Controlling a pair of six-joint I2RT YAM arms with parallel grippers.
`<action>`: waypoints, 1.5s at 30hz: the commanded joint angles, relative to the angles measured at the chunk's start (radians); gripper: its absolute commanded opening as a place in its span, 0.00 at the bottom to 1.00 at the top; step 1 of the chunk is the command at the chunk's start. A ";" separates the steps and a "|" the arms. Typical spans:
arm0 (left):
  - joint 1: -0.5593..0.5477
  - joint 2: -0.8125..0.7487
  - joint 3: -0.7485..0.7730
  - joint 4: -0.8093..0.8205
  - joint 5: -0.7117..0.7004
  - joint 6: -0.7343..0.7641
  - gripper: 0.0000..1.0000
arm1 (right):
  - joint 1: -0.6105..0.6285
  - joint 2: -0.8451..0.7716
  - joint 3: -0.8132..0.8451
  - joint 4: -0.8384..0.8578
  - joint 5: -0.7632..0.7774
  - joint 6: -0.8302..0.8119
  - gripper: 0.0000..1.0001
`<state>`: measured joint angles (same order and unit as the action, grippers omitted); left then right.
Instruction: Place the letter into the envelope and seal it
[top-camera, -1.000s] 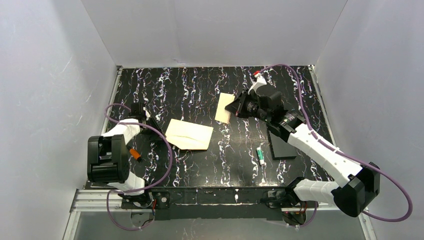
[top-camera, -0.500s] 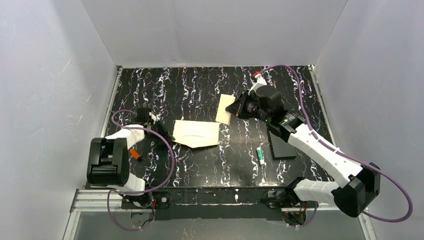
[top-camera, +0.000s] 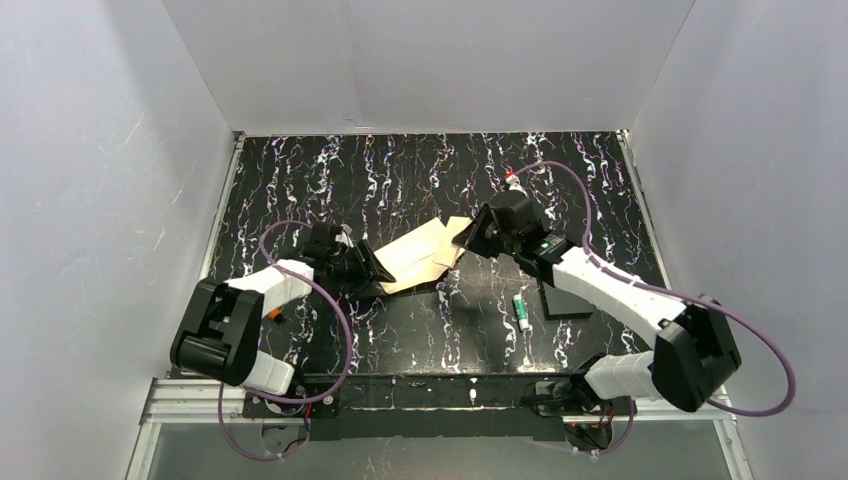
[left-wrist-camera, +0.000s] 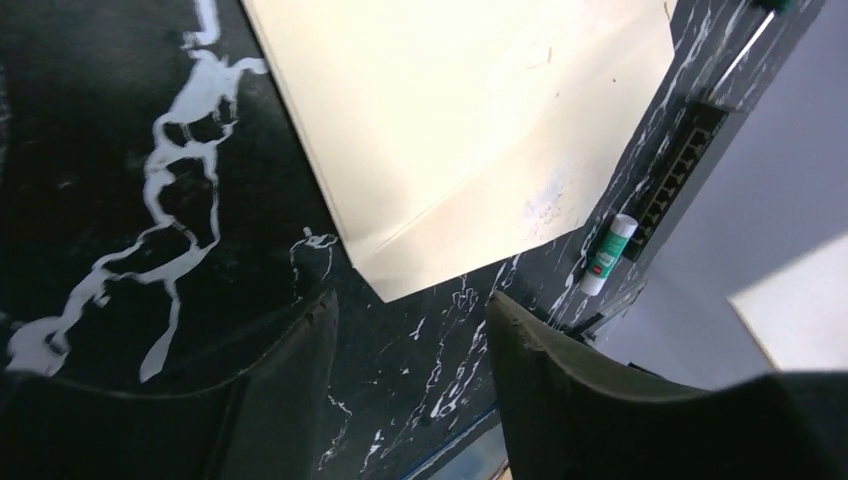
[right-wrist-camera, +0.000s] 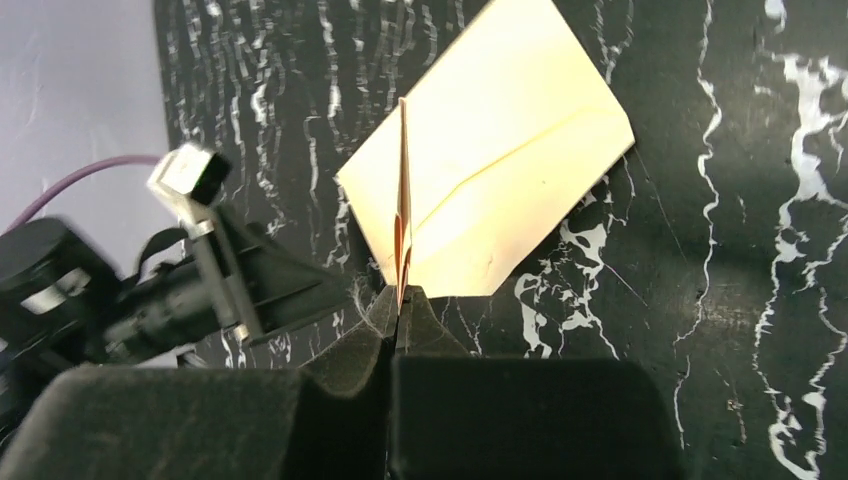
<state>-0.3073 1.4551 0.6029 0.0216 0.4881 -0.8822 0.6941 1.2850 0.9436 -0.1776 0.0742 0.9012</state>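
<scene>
Eyes on the letter (top-camera: 453, 235): a plain tan sheet, no marks on it, and from the right wrist camera it shows edge-on, standing upright as a thin line with a reddish tint low down. The right gripper (right-wrist-camera: 402, 300) has its pincer pressed together on the letter's right edge, holding it up off the black marbled table (top-camera: 400, 170), right over the near-right part of the envelope (right-wrist-camera: 500, 180).

The envelope is paler, a cream oblong lying flat and turned at an angle in the middle of the table, with a creased V line running across its face. I can't tell whether anything is inside it. The letter itself sits outside, above it.

On the left, the left gripper (left-wrist-camera: 410, 350) is down low at the envelope's near-left corner. Its fingers (left-wrist-camera: 540, 390) stand apart with only bare table between them, and the paper's corner lies just beyond the gap.

Off to the right, a small white glue stick (top-camera: 520, 308) lies on the table, just beside a flat black pad (top-camera: 565, 298).
</scene>
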 joint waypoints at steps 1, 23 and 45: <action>0.010 -0.126 0.083 -0.232 -0.141 0.108 0.60 | 0.002 0.081 -0.068 0.198 -0.021 0.206 0.01; 0.050 0.418 0.643 -0.454 -0.077 0.522 0.72 | 0.011 0.253 -0.039 0.215 -0.131 0.181 0.01; 0.040 0.185 0.204 -0.159 0.192 0.211 0.64 | -0.168 0.254 -0.030 0.060 -0.255 -0.193 0.01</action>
<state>-0.2573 1.6775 0.8604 -0.2241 0.6289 -0.6003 0.5308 1.5539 0.8753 -0.0750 -0.1421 0.8352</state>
